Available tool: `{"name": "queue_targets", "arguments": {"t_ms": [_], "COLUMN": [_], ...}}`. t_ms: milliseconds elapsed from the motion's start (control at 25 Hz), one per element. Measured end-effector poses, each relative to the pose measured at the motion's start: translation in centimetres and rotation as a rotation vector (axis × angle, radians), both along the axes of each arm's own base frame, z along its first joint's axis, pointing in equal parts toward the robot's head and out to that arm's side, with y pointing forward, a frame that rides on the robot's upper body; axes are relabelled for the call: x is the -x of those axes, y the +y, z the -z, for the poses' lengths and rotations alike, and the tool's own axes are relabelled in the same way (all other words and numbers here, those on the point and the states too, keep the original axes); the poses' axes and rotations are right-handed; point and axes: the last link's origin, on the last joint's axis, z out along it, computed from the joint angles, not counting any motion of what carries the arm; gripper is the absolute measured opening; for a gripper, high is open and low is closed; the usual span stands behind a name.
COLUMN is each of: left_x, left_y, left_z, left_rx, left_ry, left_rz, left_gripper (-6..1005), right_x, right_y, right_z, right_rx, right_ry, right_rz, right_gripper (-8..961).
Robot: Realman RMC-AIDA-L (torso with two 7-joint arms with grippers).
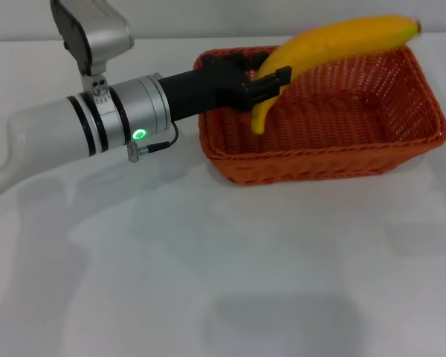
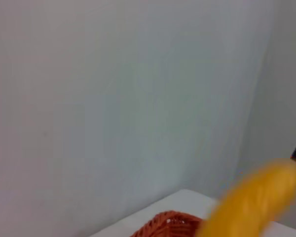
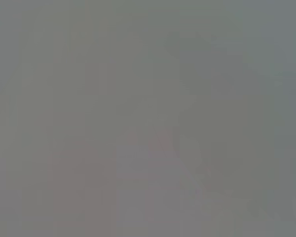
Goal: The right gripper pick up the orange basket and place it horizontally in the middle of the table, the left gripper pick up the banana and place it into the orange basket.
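Observation:
The orange basket (image 1: pixel 323 145) lies lengthwise on the white table (image 1: pixel 208 282), toward the far right of the middle. Over its left end my left gripper (image 1: pixel 266 78) is shut on the banana (image 1: pixel 334 41), which hangs above the basket with one end pointing down into it and the other reaching past the far right rim. In the left wrist view the banana (image 2: pixel 256 200) shows as a yellow shape with a bit of the basket (image 2: pixel 170 224) beneath it. The right gripper is out of view; its wrist view shows only grey.
The left arm (image 1: pixel 82 126) stretches in from the left edge above the table. A plain wall (image 2: pixel 113 98) fills most of the left wrist view.

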Motion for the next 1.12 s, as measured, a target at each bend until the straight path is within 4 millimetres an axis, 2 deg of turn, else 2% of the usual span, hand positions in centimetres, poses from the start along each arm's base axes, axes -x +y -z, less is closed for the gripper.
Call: {"name": "queue_targets", "arguments": {"t_ms": [360,440,600,840,1120], "left_x": [0.4,0.4,0.5,1.1,4.4], "left_y": [0.0,0.0,0.3,0.6,-0.4], "left_z": [-0.4,-0.5,-1.2,-3.1,-5.8], "left_rx": [-0.052,-0.069,-0.155,-0.429,-0.847], "left_ry": [-0.020,-0.020,-0.042,-0.088,-0.044], "left_rz": [0.000,0.007,0.017,0.036,-0.076], "left_gripper": [639,827,847,876,878], "right_x": [-0.1,-0.1,-0.1,-0.1,-0.3], "right_y": [-0.1,-0.1,-0.1,-0.3,-0.4], "right_z": [0.0,0.0,0.1,0.2,0.5], "right_rx": [0.000,0.001,0.008,0.011,0.018], "right_ry": [-0.001,-0.001,-0.004,-0.003,0.004], "right_rz": [0.003,0.003,0.000,0.003,0.010], "right_gripper": [872,872,872,872,872]}}
